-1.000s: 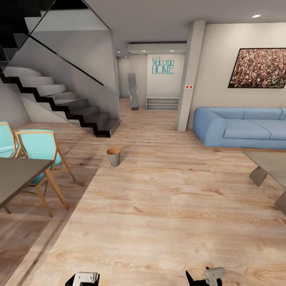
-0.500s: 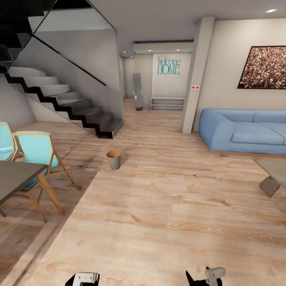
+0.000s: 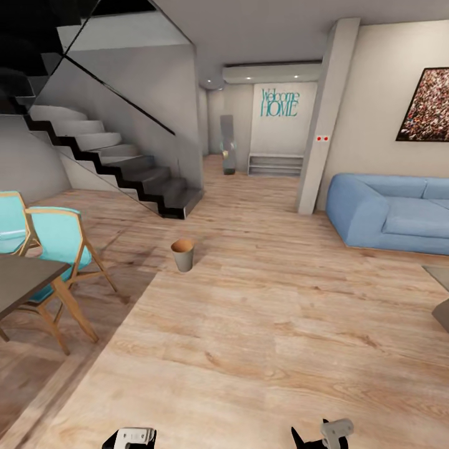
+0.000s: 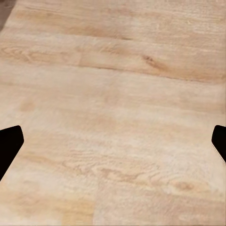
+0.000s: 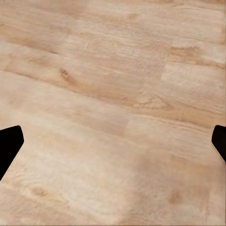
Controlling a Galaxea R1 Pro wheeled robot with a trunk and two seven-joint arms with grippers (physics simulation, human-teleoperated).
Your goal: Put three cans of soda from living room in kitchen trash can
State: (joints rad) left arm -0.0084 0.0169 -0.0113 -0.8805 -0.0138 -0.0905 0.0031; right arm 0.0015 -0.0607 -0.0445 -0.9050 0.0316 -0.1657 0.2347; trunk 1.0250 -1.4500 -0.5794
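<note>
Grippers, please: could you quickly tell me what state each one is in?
Left gripper: open, jaws spread wide, holding nothing.
Right gripper: open, jaws spread wide, holding nothing.

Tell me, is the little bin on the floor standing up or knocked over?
Standing up. The trash can sits on the wood floor with its round brown opening facing upward, near the stairs.

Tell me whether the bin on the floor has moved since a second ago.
No. The bin keeps its place on the floor relative to the bottom stair step; both shifted rightward together in the head view, so the camera turned.
</note>
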